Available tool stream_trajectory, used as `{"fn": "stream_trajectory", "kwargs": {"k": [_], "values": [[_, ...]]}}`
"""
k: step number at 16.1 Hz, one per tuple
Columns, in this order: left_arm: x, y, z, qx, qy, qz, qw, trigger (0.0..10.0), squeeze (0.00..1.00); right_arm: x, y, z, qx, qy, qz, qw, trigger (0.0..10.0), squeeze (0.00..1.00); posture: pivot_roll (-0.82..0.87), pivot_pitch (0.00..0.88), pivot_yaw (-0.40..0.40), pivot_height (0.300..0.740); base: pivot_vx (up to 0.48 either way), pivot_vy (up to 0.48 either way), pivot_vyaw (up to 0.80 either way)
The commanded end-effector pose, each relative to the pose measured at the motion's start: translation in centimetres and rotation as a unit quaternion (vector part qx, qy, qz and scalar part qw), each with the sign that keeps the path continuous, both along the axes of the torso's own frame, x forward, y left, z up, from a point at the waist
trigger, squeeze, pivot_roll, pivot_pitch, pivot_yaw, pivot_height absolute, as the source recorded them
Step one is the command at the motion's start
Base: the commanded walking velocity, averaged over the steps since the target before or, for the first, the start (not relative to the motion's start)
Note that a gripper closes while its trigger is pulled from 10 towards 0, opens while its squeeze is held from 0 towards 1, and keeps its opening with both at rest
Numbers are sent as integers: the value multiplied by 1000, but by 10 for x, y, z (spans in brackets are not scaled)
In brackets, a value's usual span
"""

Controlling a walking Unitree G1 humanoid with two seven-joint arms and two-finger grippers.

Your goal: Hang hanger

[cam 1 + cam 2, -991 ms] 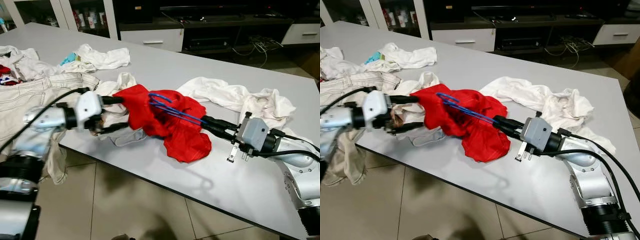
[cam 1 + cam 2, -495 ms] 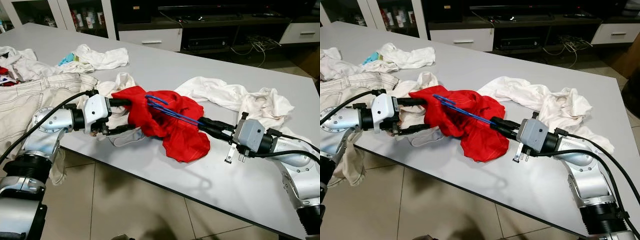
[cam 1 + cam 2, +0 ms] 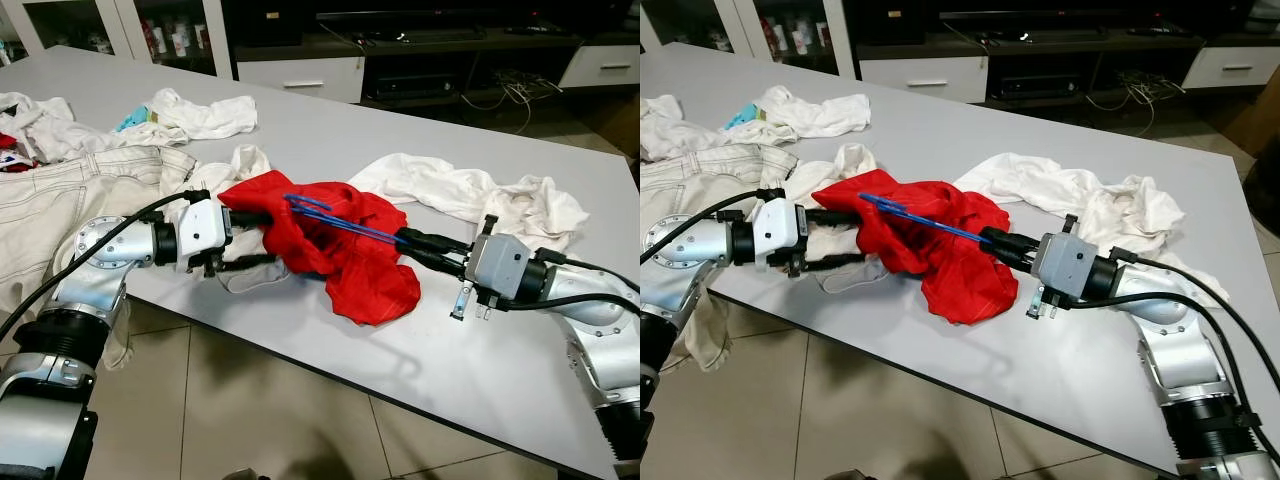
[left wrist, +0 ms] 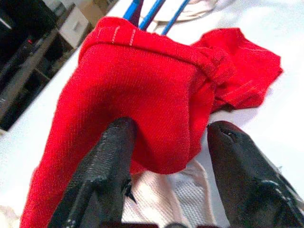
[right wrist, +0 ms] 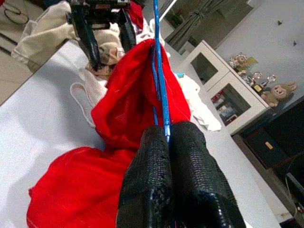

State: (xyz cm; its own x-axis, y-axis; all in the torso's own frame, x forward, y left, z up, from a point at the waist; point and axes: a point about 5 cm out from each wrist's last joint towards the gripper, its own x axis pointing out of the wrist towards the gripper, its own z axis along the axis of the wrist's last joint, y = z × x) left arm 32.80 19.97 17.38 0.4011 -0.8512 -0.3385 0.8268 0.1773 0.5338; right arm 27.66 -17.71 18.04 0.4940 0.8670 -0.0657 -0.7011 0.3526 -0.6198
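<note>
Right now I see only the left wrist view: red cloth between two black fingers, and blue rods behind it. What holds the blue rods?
Observer: The right gripper is shut on one end of them. They are a blue hanger.
Operator: Where is the hanger's other end?
Observer: It pokes out of the red garment, which lies crumpled on the grey table.
Operator: What lies beside my left arm?
Observer: Pale jeans, hanging over the table's near edge, just outside the left gripper.
</note>
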Motion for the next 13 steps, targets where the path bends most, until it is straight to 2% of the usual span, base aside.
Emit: {"fn": "stream_trajectory", "kwargs": {"k": [1,5,7,8,13], "values": [[-2,-1,2,-3,5,-10,1000,0,0,3,-1,9,1,-23,0,1000,10000,82,-64,0,20,740,0,0,0],[2,-4,9,-63,-1,6,998,0,0,5,1,13,17,-30,-3,999,10000,78,-65,0,20,740,0,0,0],[3,-5,11,-113,1,21,993,0,0,4,2,16,53,-20,-4,998,10000,59,-68,0,22,740,0,0,0],[3,-6,10,-127,4,26,992,0,0,3,1,19,79,-1,-1,997,10000,0,-70,0,22,740,0,0,0],[1,-9,6,-126,9,22,992,0,0,7,-11,26,63,-26,-20,997,10000,0,-70,0,18,740,0,0,0]]}}
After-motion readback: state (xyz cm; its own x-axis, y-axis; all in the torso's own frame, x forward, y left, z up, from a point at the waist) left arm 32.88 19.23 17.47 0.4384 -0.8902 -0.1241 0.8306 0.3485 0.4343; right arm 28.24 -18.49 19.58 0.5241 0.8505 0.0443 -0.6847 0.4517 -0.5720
